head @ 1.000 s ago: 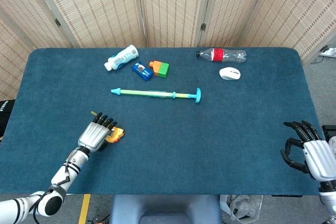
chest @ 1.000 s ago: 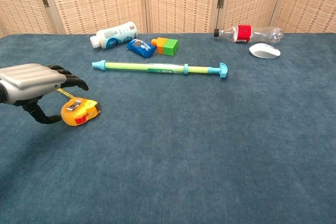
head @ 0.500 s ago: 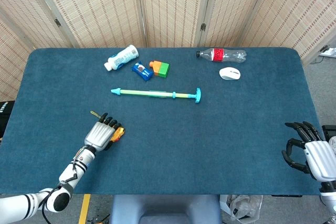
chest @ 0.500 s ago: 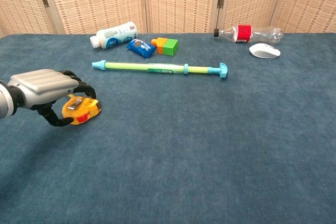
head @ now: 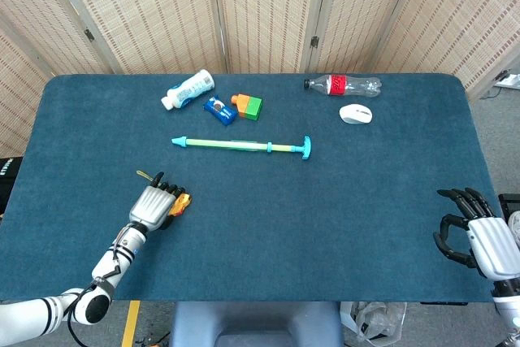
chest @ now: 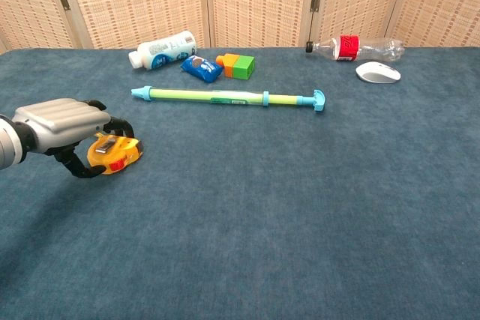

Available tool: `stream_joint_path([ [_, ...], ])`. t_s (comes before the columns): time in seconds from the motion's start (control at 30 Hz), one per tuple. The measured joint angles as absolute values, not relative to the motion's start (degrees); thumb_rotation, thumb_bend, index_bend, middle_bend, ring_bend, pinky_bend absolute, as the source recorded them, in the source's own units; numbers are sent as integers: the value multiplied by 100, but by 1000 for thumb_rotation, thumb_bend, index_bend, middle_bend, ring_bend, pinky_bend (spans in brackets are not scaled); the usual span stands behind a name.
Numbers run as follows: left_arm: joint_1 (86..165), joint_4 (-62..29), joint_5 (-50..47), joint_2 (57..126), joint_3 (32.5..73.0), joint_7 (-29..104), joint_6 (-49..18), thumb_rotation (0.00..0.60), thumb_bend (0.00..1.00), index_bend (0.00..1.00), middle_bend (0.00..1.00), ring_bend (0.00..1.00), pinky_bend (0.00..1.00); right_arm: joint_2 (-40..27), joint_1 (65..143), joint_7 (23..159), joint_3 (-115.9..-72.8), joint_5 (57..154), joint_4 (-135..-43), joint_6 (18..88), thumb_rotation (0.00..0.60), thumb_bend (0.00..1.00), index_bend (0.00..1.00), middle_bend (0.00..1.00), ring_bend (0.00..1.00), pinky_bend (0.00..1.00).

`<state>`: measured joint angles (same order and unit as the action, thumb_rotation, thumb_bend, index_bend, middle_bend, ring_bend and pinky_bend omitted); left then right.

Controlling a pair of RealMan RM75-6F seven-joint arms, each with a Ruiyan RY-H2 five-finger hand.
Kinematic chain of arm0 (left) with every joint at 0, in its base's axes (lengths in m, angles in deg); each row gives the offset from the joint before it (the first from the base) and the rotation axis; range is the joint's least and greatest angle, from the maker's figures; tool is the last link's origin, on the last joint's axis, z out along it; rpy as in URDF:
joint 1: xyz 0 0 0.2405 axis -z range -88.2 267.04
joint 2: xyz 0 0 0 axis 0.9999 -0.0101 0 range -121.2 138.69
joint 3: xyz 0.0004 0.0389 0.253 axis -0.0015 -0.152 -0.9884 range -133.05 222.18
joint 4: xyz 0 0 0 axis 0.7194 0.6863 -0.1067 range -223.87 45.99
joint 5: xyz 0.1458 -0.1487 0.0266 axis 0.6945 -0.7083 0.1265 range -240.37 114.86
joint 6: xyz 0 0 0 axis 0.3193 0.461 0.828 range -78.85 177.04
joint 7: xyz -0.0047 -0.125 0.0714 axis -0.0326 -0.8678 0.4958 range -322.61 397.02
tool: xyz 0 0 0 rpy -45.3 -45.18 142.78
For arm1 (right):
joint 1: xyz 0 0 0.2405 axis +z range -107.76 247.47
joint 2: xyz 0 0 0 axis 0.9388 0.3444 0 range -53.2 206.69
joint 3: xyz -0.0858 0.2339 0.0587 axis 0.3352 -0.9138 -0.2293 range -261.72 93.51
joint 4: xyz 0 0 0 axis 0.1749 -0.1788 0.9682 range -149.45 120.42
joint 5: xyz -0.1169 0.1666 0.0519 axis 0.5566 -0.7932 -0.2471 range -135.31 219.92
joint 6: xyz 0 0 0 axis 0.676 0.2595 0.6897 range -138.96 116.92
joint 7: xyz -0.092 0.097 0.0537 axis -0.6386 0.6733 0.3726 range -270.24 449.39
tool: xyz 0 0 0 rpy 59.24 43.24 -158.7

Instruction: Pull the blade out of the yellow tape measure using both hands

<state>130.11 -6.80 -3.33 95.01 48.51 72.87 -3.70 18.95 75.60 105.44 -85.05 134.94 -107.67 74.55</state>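
Left hand (chest: 60, 127) curled around the tape (chest: 115, 154) near the table's (head: 325, 225) front-left corner, fingers clamped over its case, probably anchoring it for the pull. Right hand (head: 479, 237) waiting at the front-right corner, fingers apart, holding nothing, well apart from the tape.

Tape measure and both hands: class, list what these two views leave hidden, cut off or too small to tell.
- Yellow tape measure: left hand covers its far side in the chest view; grip unclear.
- In the head view, the hand hides most of its case.
- Right hand: absent from chest view; its arm is cut by the head view's edge.
- Bottle label: too small to read.
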Motion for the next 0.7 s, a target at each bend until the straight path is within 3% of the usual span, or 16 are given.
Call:
stream_joint_path([
  [0.37, 12968, -524, 5, 9289, 4970, 6834, -646, 600, 436, 474, 522, 389, 99, 1984, 7856, 10528, -8537, 13713, -11057, 7182, 600, 461, 246, 205, 132, 84],
  [0.7, 12881, 693, 107, 8656, 5167, 6625, -959, 600, 436, 472, 533, 398, 102, 2096, 8805, 10493, -8819, 13799, -11719, 6058, 600, 460, 294, 205, 131, 84],
])
